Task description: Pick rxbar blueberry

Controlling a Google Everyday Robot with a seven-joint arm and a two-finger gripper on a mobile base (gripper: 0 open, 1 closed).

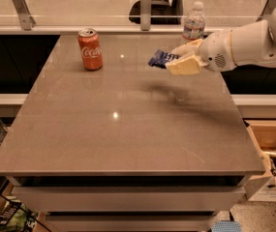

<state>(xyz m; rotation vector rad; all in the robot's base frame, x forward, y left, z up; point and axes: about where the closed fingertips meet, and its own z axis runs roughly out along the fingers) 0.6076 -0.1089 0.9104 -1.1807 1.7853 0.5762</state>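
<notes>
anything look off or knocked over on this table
Nothing stands out. The soda can stands upright on the table, far left, and the water bottle is upright at the far edge. The gripper, on the right, holds the blue snack bar clear of the surface. No spills or damage show.

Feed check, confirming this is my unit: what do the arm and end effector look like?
The arm is a smooth, rounded white shell, thick and tubular, with a small round perforated grille near the wrist. The end effector, above the grey table's far right area, has two blocky cream-yellow fingers. No cables or markings show.
</notes>
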